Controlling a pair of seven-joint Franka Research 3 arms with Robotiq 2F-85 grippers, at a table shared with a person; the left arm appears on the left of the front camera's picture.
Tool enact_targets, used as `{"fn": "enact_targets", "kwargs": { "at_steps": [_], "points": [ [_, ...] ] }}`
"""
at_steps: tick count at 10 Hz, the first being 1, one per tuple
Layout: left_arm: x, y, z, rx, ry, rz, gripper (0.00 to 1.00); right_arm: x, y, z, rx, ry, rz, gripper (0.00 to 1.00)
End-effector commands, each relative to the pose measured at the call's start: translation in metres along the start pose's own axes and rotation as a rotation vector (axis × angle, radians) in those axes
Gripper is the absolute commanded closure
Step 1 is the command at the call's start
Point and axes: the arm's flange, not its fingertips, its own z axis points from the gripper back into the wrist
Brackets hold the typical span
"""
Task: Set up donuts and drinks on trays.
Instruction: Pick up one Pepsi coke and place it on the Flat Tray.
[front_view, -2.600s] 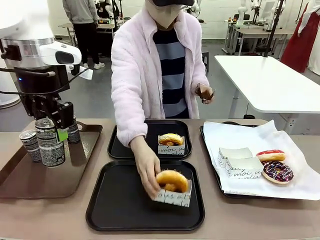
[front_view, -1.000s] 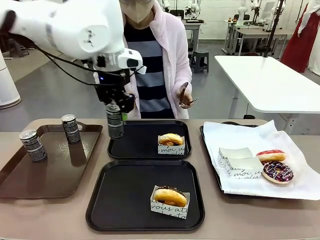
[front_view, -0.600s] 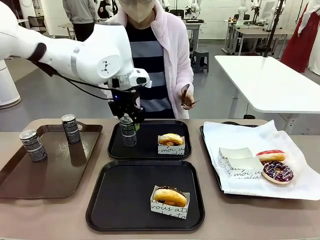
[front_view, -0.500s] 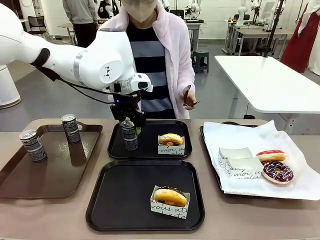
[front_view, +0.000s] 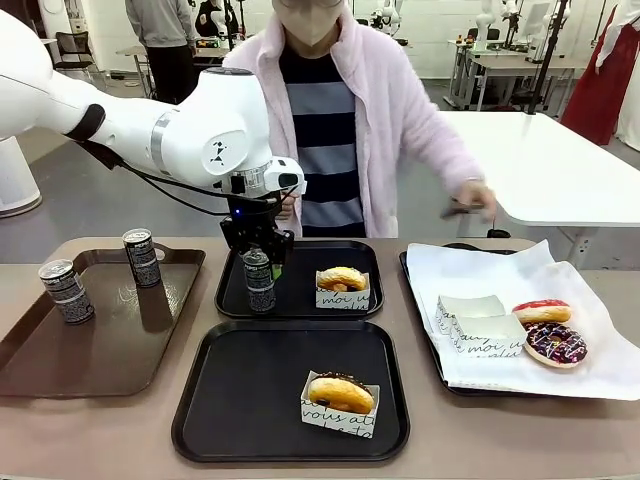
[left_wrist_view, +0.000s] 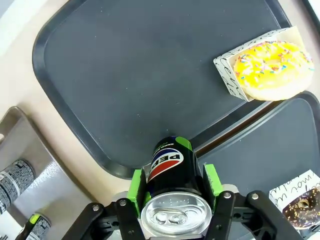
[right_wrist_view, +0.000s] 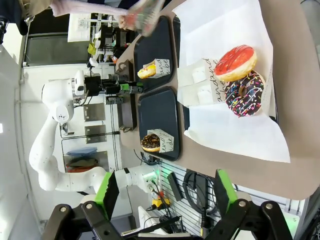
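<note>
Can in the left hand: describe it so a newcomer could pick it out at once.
Find the far black tray, in front of the person. At its left side, left of a sleeved donut, is a slim dark can. It is the one clamped near its top by the left hand; the other two cans stand free on the brown tray.

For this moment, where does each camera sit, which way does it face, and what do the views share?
Front: fixed on the robot's side, facing across the table at the person; the left arm reaches in, left gripper on a can.
Left wrist: above the far black tray, looking down its fingers, which clamp the can.
Right wrist: back from the table, rolled sideways, facing the paper-lined tray; right gripper open.
Shared: all three show the far black tray's sleeved donut.
</note>
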Motion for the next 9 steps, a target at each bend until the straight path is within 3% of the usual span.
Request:
{"fn": "enact_targets", "kwargs": {
  "at_steps": [1, 4, 9],
  "points": [
    [-0.001, 0.0, -0.001, 0.0, 0.003, 0.002, 0.42, 0.0, -0.001, -0.001, 0.021, -0.005, 0.012, 0.0],
    [0.011, 0.015, -0.003, 0.072, -0.067, 0.01, 0.42, 0.0, -0.001, -0.001, 0.021, -0.005, 0.012, 0.0],
    [0.03, 0.031, -0.018, 0.059, -0.074, 0.047, 0.42, 0.0, -0.001, -0.001, 0.021, -0.005, 0.012, 0.0]
  ]
}}
